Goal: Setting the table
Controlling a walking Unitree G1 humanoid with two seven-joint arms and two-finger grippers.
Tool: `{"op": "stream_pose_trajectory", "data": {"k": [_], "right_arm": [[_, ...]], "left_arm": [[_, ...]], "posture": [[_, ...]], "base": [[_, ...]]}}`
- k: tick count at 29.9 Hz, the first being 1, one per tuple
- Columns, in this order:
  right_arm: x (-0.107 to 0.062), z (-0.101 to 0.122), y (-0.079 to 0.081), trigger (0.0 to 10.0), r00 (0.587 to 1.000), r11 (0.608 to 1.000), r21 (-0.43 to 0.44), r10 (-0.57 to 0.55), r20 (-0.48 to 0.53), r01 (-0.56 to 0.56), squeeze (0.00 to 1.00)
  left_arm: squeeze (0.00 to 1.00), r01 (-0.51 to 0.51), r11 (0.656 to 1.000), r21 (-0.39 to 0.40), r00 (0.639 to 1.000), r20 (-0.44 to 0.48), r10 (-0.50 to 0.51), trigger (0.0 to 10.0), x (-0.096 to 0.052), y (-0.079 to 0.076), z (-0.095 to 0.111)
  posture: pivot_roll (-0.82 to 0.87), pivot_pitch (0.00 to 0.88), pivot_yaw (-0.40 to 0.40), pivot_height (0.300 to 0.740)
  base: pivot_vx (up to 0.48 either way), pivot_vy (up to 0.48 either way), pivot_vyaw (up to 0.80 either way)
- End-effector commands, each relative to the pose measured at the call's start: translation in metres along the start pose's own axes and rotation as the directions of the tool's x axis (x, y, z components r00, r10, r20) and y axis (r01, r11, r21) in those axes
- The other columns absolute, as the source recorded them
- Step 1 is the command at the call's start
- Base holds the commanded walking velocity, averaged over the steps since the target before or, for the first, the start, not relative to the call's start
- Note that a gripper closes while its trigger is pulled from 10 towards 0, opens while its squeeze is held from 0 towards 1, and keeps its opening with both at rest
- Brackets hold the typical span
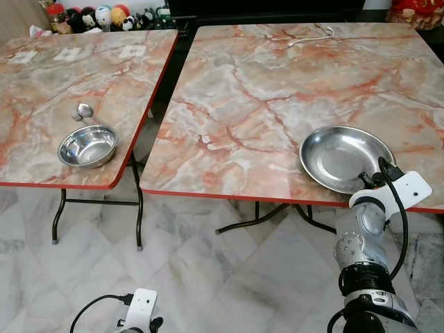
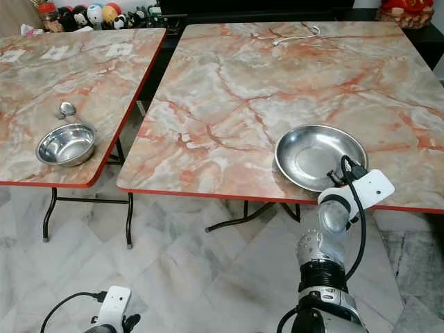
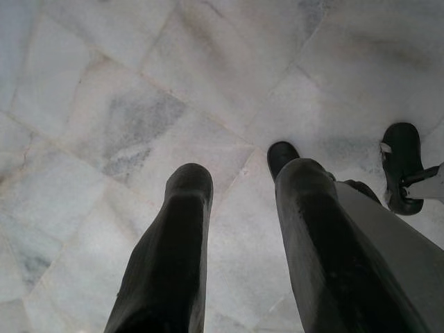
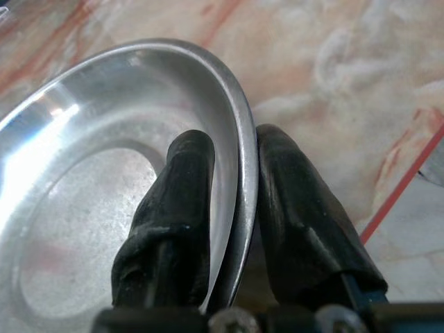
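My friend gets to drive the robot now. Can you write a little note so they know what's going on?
Right tool: pinching the steel plate's near rim, one finger inside, one outside. The plate lies on the right table, close to its front edge.
Left tool: open, idle, pointing at the floor.
Steel bowl and spoon are on the left table.
Done: plate gripped.
Left: likely place the plate, then bring bowl and spoon.

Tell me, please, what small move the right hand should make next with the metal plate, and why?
Probably open the right hand and draw it back. Its fingers pinch the rim of the metal plate, one inside and one outside, while the plate looks to lie flat on the marble table near its front edge, so it seems placed.
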State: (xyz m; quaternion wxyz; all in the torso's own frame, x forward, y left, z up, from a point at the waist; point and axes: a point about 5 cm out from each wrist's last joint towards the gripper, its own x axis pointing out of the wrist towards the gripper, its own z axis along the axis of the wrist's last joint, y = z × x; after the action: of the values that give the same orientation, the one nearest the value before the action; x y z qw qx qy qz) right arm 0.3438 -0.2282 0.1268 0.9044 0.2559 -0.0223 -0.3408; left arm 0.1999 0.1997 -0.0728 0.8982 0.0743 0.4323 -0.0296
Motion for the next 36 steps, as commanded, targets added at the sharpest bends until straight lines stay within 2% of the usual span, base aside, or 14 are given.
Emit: {"op": "stream_pose_trajectory", "data": {"k": [1, 11, 15, 17, 18, 20, 23, 24, 25, 27, 28, 31, 34, 36], "right_arm": [[-0.003, 0.005, 0.005, 10.0, 0.999, 0.999, -0.017, 0.028, 0.034, -0.027, 0.0], [-0.011, 0.012, -0.001, 10.0, 0.997, 0.998, -0.059, 0.017, 0.082, -0.012, 0.0], [-0.015, 0.016, -0.015, 10.0, 0.993, 0.994, -0.099, -0.035, 0.114, 0.047, 0.0], [-0.017, 0.023, -0.016, 10.0, 0.986, 0.987, -0.16, 0.008, 0.168, 0.019, 0.0], [-0.021, 0.026, -0.008, 10.0, 0.974, 0.971, -0.225, 0.12, 0.193, -0.075, 0.0], [-0.025, 0.026, -0.002, 10.0, 0.961, 0.955, -0.254, 0.202, 0.186, -0.151, 0.0], [-0.035, 0.022, 0.006, 10.0, 0.92, 0.898, -0.325, 0.36, 0.157, -0.296, 0.0], [-0.04, 0.018, 0.009, 10.0, 0.89, 0.855, -0.361, 0.439, 0.123, -0.372, 0.0], [-0.04, 0.018, 0.009, 10.0, 0.89, 0.855, -0.361, 0.439, 0.123, -0.372, 0.0], [-0.044, 0.016, 0.011, 10.0, 0.847, 0.785, -0.432, 0.525, 0.085, -0.444, 0.0], [-0.044, 0.016, 0.011, 10.0, 0.847, 0.785, -0.432, 0.525, 0.085, -0.444, 0.0], [-0.047, 0.019, 0.015, 10.0, 0.79, 0.707, -0.489, 0.61, 0.056, -0.511, 0.0], [-0.047, 0.021, 0.018, 10.0, 0.767, 0.685, -0.488, 0.64, 0.048, -0.541, 0.0], [-0.045, 0.022, 0.019, 10.0, 0.778, 0.73, -0.386, 0.626, 0.047, -0.564, 0.0]], "left_arm": [[0.0, -0.006, 1.0, 0.017, 1.0, -0.03, 0.007, 10.0, -0.002, 0.004, -0.008], [0.0, -0.001, 1.0, 0.014, 1.0, -0.027, 0.002, 10.0, -0.002, 0.003, -0.008], [0.0, 0.0, 1.0, 0.014, 1.0, -0.027, 0.0, 10.0, -0.002, 0.002, -0.008], [0.0, -0.001, 1.0, 0.015, 1.0, -0.027, 0.001, 10.0, -0.002, 0.003, -0.008], [0.0, -0.002, 1.0, 0.014, 1.0, -0.027, 0.002, 10.0, -0.002, 0.003, -0.008], [0.0, -0.002, 1.0, 0.014, 1.0, -0.027, 0.003, 10.0, -0.002, 0.003, -0.008], [0.0, -0.004, 1.0, 0.008, 1.0, -0.024, 0.005, 10.0, -0.002, 0.004, -0.008], [0.0, -0.004, 1.0, 0.008, 1.0, -0.025, 0.004, 10.0, -0.002, 0.004, -0.008], [0.0, -0.004, 1.0, 0.008, 1.0, -0.025, 0.004, 10.0, -0.002, 0.004, -0.008], [0.0, -0.005, 1.0, 0.005, 1.0, -0.025, 0.005, 10.0, -0.002, 0.004, -0.008], [0.0, -0.005, 1.0, 0.005, 1.0, -0.025, 0.005, 10.0, -0.002, 0.004, -0.008], [0.0, -0.008, 1.0, -0.003, 1.0, -0.025, 0.008, 10.0, -0.002, 0.004, -0.009], [0.0, -0.015, 1.0, -0.019, 1.0, -0.027, 0.014, 10.0, -0.002, 0.004, -0.009], [0.0, -0.023, 0.999, -0.039, 0.999, -0.032, 0.021, 10.0, -0.002, 0.004, -0.011]], "posture": [[-0.12, 0.136, 0.073, 0.74], [-0.12, 0.137, 0.067, 0.74], [-0.12, 0.137, 0.065, 0.74], [-0.13, 0.138, 0.068, 0.74], [-0.13, 0.137, 0.069, 0.74], [-0.13, 0.137, 0.068, 0.74], [-0.13, 0.137, 0.066, 0.74], [-0.13, 0.135, 0.064, 0.74], [-0.13, 0.135, 0.064, 0.74], [-0.14, 0.136, 0.062, 0.74], [-0.14, 0.136, 0.062, 0.74], [-0.14, 0.131, 0.055, 0.74], [-0.14, 0.127, 0.053, 0.74], [-0.14, 0.123, 0.05, 0.74]], "base": [[0.0, 0.0, 0.0], [0.0, 0.0, 0.0], [0.0, 0.0, 0.0], [0.0, 0.0, 0.0], [0.0, 0.0, 0.0], [0.0, 0.0, 0.0], [0.0, 0.0, 0.0], [0.0, 0.0, 0.0], [0.0, 0.0, 0.0], [0.0, 0.0, 0.21], [0.0, 0.0, 0.42], [0.0, 0.0, 0.45], [0.0, 0.0, 0.47], [0.0, 0.0, 0.0]]}}
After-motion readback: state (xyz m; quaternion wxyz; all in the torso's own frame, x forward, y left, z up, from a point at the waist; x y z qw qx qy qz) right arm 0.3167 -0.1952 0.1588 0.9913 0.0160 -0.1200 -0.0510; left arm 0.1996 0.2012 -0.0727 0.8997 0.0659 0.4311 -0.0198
